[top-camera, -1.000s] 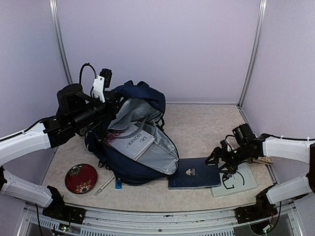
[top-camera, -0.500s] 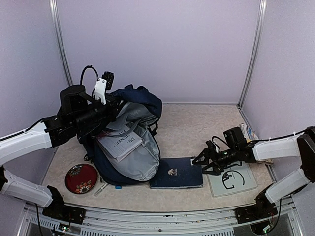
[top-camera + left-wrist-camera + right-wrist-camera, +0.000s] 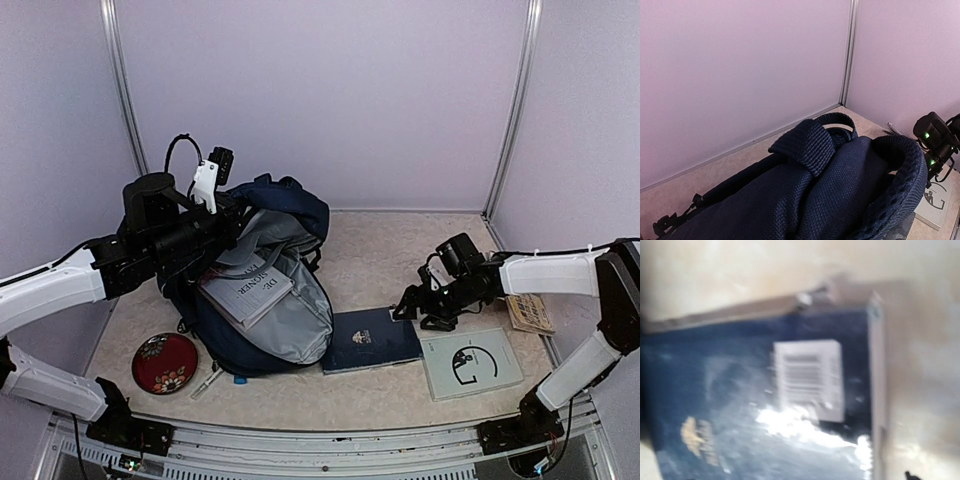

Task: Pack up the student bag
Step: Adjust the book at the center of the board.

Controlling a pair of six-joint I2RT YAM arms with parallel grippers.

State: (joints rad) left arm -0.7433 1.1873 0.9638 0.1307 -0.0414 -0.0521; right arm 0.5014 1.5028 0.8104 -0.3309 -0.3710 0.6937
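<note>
Left claw [image 3: 228, 212] clamped shut on rim of open bag [image 3: 298, 205], upright at left of table [image 3: 400, 250], white booklet [image 3: 245, 288] inside; right claw [image 3: 413, 312] spread open beside blue book [image 3: 368, 340].

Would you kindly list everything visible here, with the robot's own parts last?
student bag: one, navy with grey lining, left of centre
white book: one, white, inside the bag
navy book: one, dark blue, beside the bag
booklet: one, pale grey, right of the navy book
dish: one, red, near left
pen: one, white, before the bag
card: one, tan, far right
left arm: one, white and black, jaws shut on the bag's top rim
right arm: one, white and black, jaws open over the navy book
</note>
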